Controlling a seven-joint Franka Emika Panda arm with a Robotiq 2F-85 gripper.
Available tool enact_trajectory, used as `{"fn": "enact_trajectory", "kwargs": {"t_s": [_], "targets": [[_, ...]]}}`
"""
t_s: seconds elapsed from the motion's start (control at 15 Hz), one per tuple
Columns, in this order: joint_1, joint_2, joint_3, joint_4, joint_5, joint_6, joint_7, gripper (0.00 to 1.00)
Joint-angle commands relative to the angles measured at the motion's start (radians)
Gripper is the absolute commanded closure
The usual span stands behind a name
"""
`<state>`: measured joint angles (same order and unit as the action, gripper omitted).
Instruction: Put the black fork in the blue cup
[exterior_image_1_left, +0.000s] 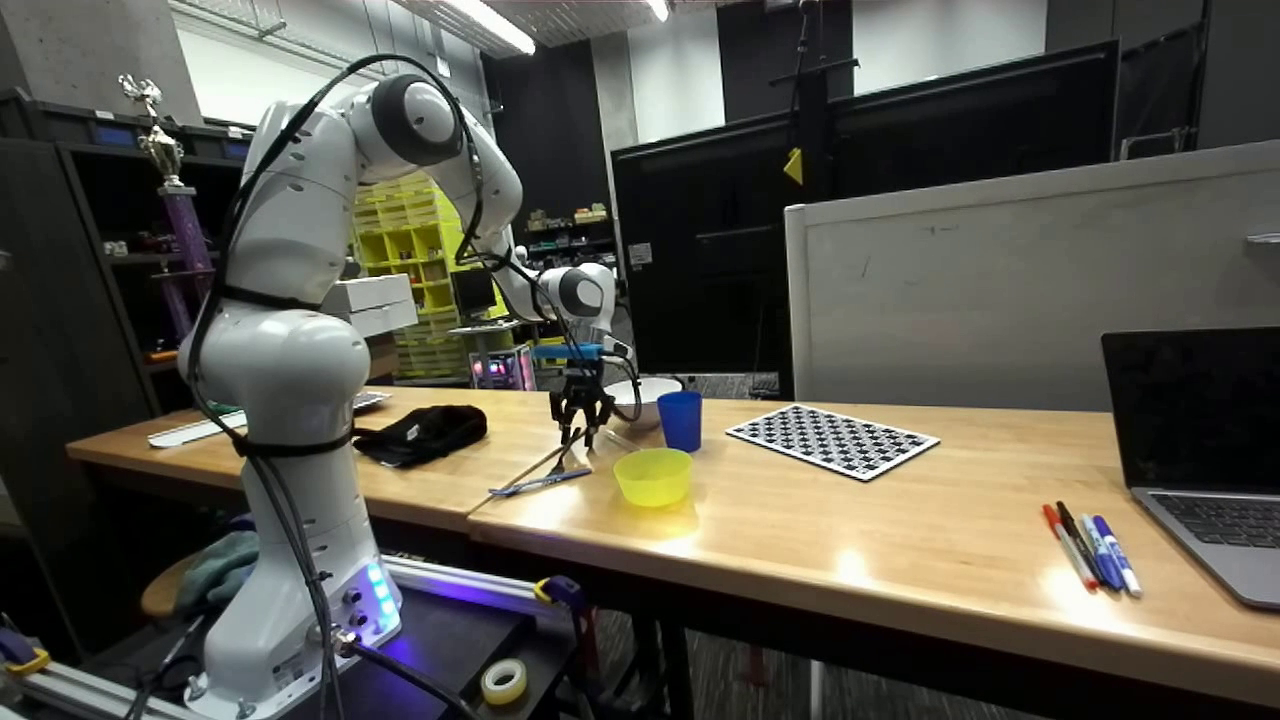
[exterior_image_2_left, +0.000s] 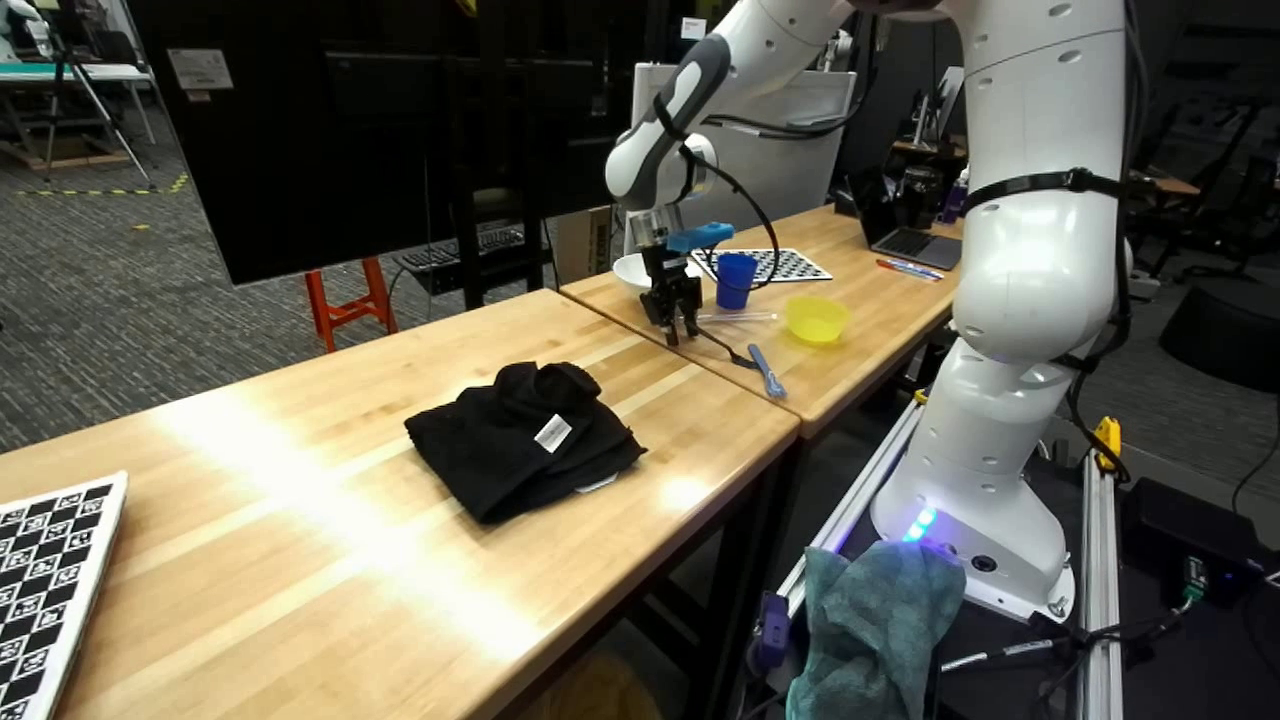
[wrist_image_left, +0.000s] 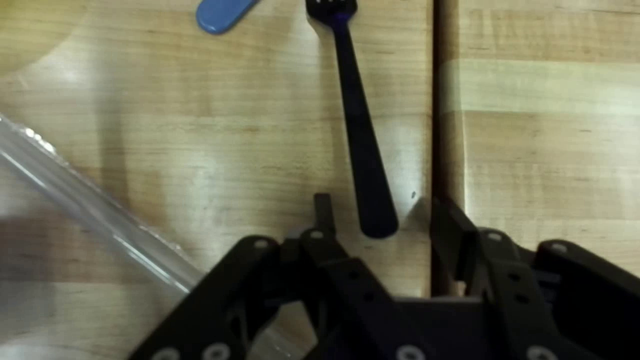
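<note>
At the near left, in an exterior view, a roll of tape (exterior_image_1_left: 505, 699) lies on the dark platform (exterior_image_1_left: 470, 640) beside the robot arm's base (exterior_image_1_left: 300, 620). At the near right, on the wooden worktop (exterior_image_1_left: 900, 560), 4 pens (exterior_image_1_left: 1102, 552) lie side by side, just left of a laptop (exterior_image_1_left: 1200, 420) with its lid raised. Farther back and left, a light-blue utensil (exterior_image_1_left: 540, 483) lies near the worktop's edge; to its right stands a translucent yellow bowl (exterior_image_1_left: 653, 480). Just beyond the utensil, the black fork (wrist_image_left: 360, 130) rests on the worktop, tines at the near end and just beside the utensil, handle at the far end.

The end effector (exterior_image_1_left: 577, 440) points down at the handle's far end. Its 2 fingers (wrist_image_left: 324, 215) stand spread; in the wrist view the tip of the handle lies between them, worktop showing on both sides, so the fork is loose. A slim, clear piece (wrist_image_left: 102, 210) lies just to the right. To the left, a crumpled black cloth (exterior_image_2_left: 525, 445) lies in both exterior views.

Farther back, right of the end effector, the blue cup (exterior_image_1_left: 680, 420) stands upright, beyond the yellow bowl and apart from the fork. A white bowl (exterior_image_1_left: 650, 408) sits behind its left side. Right of the blue cup lies a checkered board (exterior_image_1_left: 833, 440).
</note>
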<state>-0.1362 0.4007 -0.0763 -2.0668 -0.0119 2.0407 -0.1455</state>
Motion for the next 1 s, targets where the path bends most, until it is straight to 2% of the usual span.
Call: {"fn": "enact_trajectory", "kwargs": {"t_s": [0.0, 0.13, 0.2, 0.33, 0.93], "targets": [[-0.004, -0.007, 0.002, 0.0, 0.012, -0.044, -0.004, 0.78], [-0.004, -0.005, 0.001, 0.008, 0.011, -0.067, -0.002, 0.95], [-0.002, -0.007, 0.0, 0.007, 0.008, -0.079, 0.001, 1.0], [0.0, -0.007, 0.0, 0.011, 0.005, -0.102, 0.004, 0.96], [0.018, -0.065, -0.009, 0.01, -0.031, -0.142, 0.039, 0.96]]}}
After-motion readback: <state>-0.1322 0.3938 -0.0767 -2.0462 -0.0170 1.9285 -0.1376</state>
